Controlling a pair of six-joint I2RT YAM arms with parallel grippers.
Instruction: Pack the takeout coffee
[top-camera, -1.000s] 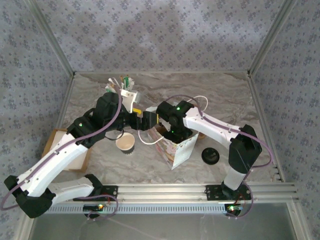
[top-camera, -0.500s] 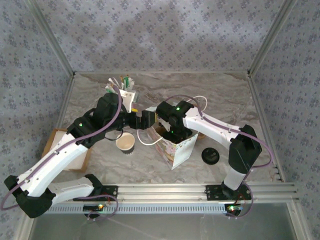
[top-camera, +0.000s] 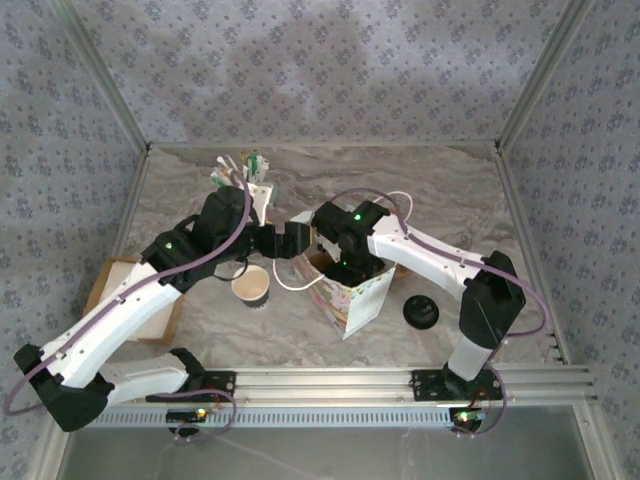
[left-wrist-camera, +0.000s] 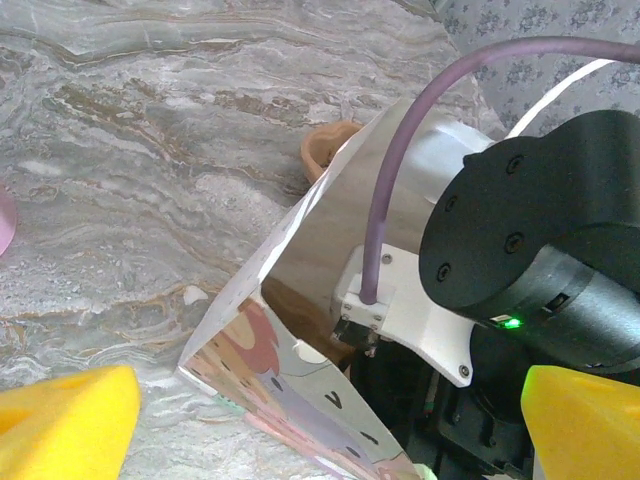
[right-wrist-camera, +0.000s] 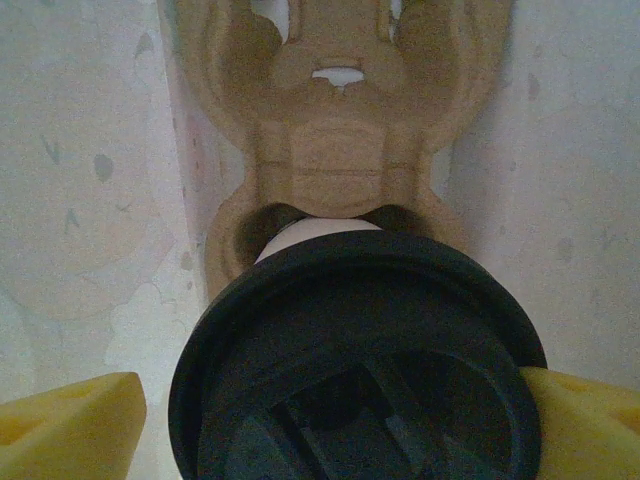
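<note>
**Lidded cup straddled by the right hand inside the bag**

The right hand (right-wrist-camera: 330, 425) is seen inside the mouth of the white paper bag printed with pastel shapes (top-camera: 365, 300), which stands upright near the middle of the grey marbled bench (top-camera: 420, 180). Its yellow fingers (right-wrist-camera: 70, 420) are spread wide on either side of the white takeout cup with a black plastic lid (right-wrist-camera: 350, 350). The lid's rim is met by one finger, while a thin strip of bag wall is seen between the rim and the other. Whether the cup is gripped or merely straddled cannot be told. The cup is positioned over one cell of the moulded brown pulp cup carrier (right-wrist-camera: 335, 150) at the bottom of the bag.

The left hand (top-camera: 288, 240) is held wide open just beside the bag's upper rim, with nothing clamped between its yellow fingers (left-wrist-camera: 65, 420). Contact with the bag cannot be made out.

The cup's body is hidden beneath its lid, so its depth in the cell cannot be judged. The carrier is cut off at the top of the right wrist view. In the left wrist view the bag's interior is largely blocked by the right arm's black wrist (left-wrist-camera: 540, 230).

Outside the bag, an open kraft paper cup (top-camera: 252, 287) stands on its left and a loose black lid (top-camera: 420, 312) lies on its right.
</note>
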